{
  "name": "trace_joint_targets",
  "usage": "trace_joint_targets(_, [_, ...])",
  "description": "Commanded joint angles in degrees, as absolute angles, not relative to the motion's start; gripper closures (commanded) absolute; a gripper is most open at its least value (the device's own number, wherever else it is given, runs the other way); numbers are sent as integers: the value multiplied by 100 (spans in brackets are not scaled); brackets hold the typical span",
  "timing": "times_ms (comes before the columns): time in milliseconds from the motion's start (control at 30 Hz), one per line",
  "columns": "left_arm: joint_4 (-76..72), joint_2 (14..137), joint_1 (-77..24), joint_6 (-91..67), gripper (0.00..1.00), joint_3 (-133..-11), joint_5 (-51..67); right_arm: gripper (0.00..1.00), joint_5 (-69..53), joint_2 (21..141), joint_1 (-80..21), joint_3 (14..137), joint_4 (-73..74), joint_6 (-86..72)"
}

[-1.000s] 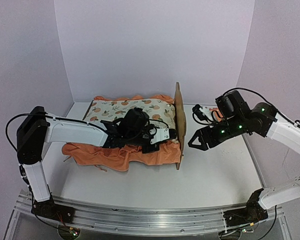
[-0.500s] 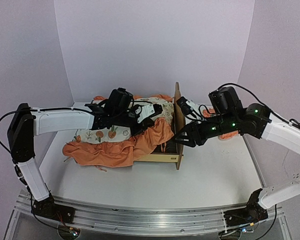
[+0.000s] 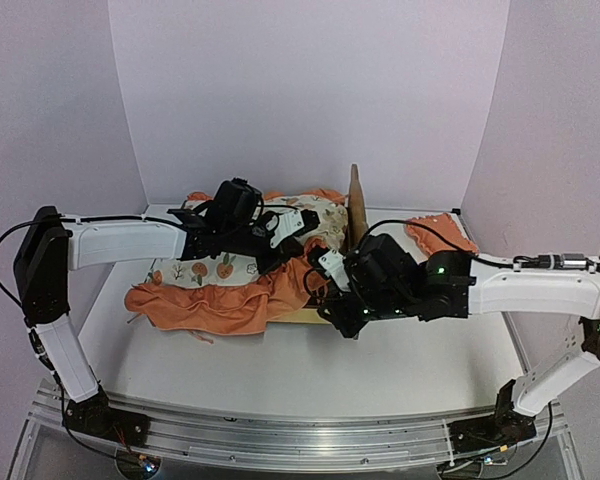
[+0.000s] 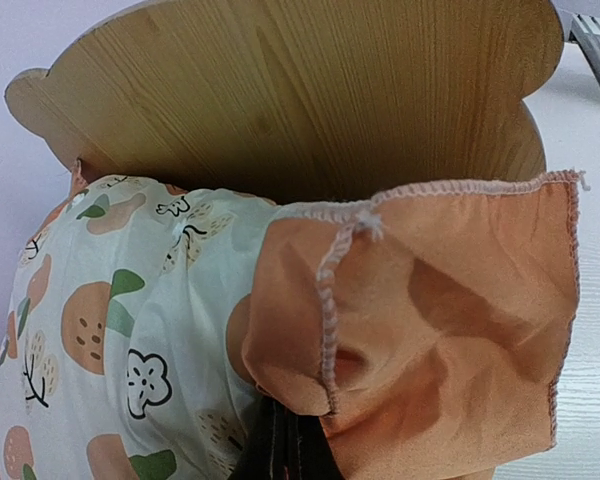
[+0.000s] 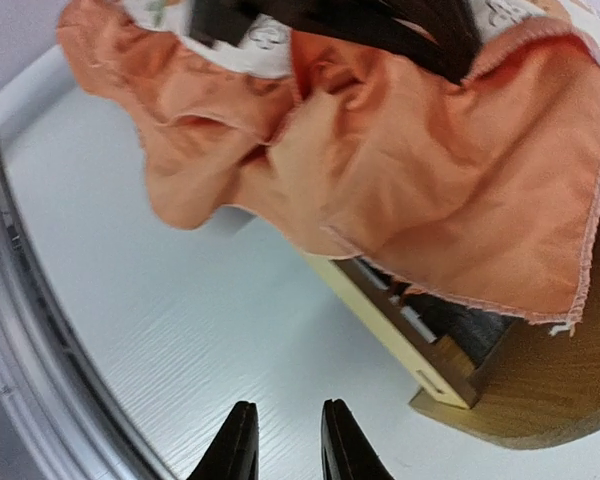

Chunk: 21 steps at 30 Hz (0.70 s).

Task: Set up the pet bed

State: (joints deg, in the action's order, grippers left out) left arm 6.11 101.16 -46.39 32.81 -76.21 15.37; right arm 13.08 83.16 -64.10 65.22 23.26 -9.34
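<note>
Pinching a corner of the orange-print mattress pad (image 4: 130,330), the left end effector (image 4: 285,448) is clamped tight on the ruffled fabric, holding it up beside the headboard (image 4: 300,90). The plywood pet bed (image 3: 356,205) sits toward 12 o'clock on the white tabletop (image 3: 410,370), headboard at its 3 o'clock end. The right end effector (image 5: 285,445) hovers at the frame's 5 o'clock corner, its 2 fingers (image 5: 242,445) narrowly parted, gripping nothing.
</note>
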Motion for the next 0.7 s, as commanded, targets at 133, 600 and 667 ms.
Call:
trace_joint_targets(133, [555, 9870, -4502, 3168, 100, -7475, 1570, 76, 3338, 9223, -6258, 6573, 1300, -1334])
trace_joint_targets(600, [487, 9771, -4493, 3120, 100, -7346, 1633, 64, 2599, 9799, -5645, 6437, 306, -1723])
trace_joint_targets(667, [458, 9753, -4491, 3120, 100, -7323, 1639, 64, 2396, 9809, -5618, 6436, 311, -1702])
